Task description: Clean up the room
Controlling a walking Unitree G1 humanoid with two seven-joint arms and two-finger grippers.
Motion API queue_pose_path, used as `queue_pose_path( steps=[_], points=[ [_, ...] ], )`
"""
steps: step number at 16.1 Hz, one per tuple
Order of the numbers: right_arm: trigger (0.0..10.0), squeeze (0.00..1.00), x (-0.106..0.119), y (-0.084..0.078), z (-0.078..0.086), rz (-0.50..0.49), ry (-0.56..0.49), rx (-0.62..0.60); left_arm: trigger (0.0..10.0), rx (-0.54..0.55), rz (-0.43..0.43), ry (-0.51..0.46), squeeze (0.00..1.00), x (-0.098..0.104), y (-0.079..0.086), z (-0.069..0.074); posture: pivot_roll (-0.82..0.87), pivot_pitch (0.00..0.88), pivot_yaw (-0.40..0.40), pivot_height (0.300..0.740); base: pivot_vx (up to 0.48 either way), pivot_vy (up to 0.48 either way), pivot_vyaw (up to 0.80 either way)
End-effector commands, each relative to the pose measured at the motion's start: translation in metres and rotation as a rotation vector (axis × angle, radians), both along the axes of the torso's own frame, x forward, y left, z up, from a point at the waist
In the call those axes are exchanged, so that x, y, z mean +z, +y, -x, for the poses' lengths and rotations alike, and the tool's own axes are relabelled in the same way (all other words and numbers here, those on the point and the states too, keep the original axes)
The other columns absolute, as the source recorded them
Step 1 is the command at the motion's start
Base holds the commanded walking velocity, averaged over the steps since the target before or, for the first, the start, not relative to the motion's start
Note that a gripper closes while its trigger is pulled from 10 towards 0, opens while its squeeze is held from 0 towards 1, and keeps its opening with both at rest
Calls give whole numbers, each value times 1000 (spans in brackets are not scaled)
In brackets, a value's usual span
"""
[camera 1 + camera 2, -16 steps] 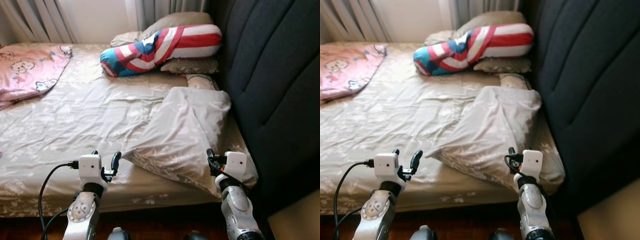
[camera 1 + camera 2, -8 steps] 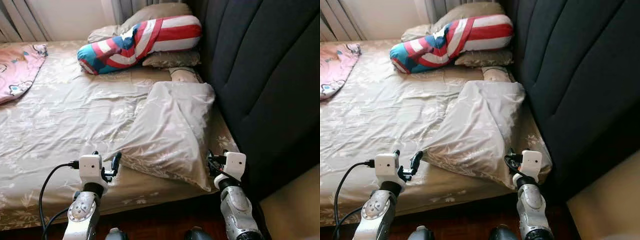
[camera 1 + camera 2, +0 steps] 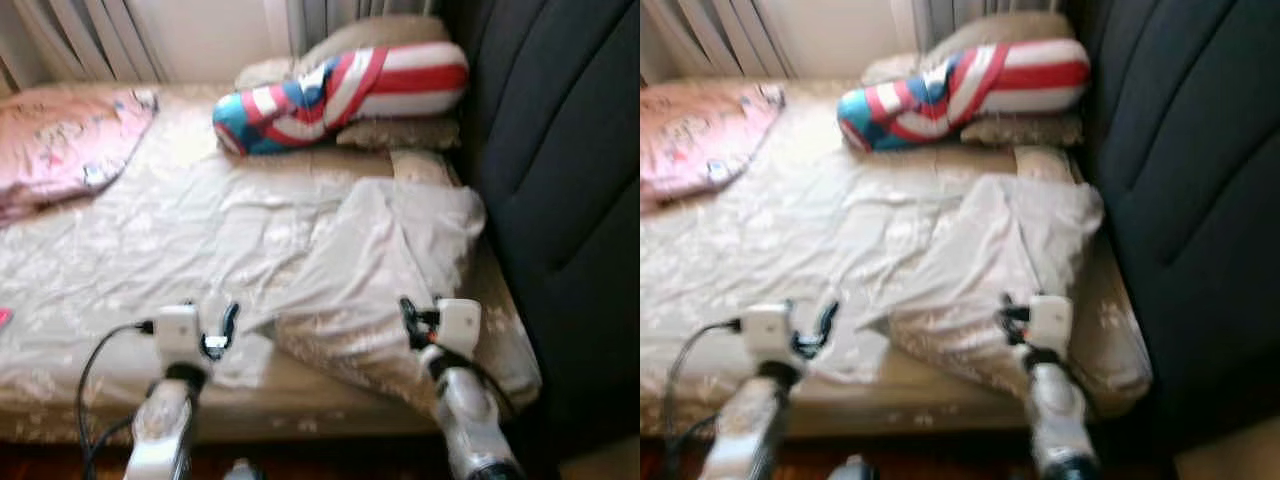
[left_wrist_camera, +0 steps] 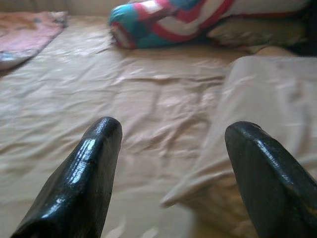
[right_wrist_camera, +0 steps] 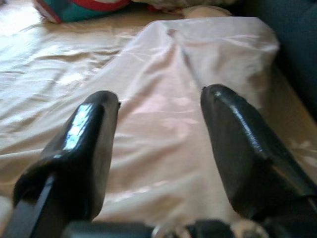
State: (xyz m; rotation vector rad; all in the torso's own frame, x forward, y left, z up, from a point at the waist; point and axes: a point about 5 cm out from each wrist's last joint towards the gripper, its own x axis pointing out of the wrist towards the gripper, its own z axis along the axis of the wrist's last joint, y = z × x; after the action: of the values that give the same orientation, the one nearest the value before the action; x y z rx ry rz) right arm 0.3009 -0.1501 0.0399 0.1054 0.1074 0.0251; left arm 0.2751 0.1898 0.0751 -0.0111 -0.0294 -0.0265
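Note:
A bed (image 3: 120,250) with a beige flowered sheet lies in front of me. A beige pillow (image 3: 390,265) lies crooked near its right front corner, beside the dark headboard (image 3: 560,170). A long red, white and blue bolster (image 3: 340,90) rests on more beige pillows at the far end. A pink blanket (image 3: 60,140) is bunched at the far left. My left gripper (image 3: 212,322) hovers open over the front of the sheet, left of the pillow's corner. My right gripper (image 3: 412,318) hovers open above the pillow's (image 5: 198,94) front part, holding nothing.
The dark padded headboard runs along the whole right side. Grey curtains (image 3: 80,40) hang behind the bed. A strip of dark floor (image 3: 320,460) shows below the bed's front edge. A small pink thing (image 3: 4,317) lies at the left edge of the sheet.
The head camera has swung back to the left and the picture is now blurred. Both grippers hold the same open pose in front of me.

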Motion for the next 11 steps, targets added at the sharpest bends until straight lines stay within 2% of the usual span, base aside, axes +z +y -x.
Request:
queue_pose_path(
  steps=[1, 4, 7, 8, 9, 10, 11],
  points=[
    [10000, 0, -2, -1, 1, -12, 13, -13, 10000, 3, -9, 9, 0, 0, 3, 0, -23, 113, -33, 662, 319, 0, 0],
    [10000, 0, -3, -1, 1, -9, 23, -14, 10000, 3, -10, 8, 0, 0, 3, 1, -20, 115, -34, 662, 320, 0, 0],
    [10000, 0, -7, 1, 2, -2, 56, -5, 10000, -1, 4, 8, 0, 0, 2, 0, -20, 115, -34, 662, 0, 0, 0],
    [10000, 0, -13, -1, 2, 17, 104, -23, 10000, 0, 2, 8, 0, 0, 2, 0, -20, 115, -34, 662, 0, 0, 0],
    [10000, 0, -22, -5, 4, -7, 181, -51, 10000, -3, 1, 9, 0, 0, 2, 0, -21, 121, -34, 662, 0, 0, 0],
    [10000, 1000, -25, -5, 5, -24, 208, -48, 10000, -4, -1, 10, 0, 0, 2, 0, -19, 124, -34, 662, 0, 0, 0],
    [10000, 1000, -26, -5, 5, -31, 214, -47, 10000, -5, -1, 10, 0, 0, 2, 1, -19, 124, -34, 662, 0, 0, 0]
  ],
)
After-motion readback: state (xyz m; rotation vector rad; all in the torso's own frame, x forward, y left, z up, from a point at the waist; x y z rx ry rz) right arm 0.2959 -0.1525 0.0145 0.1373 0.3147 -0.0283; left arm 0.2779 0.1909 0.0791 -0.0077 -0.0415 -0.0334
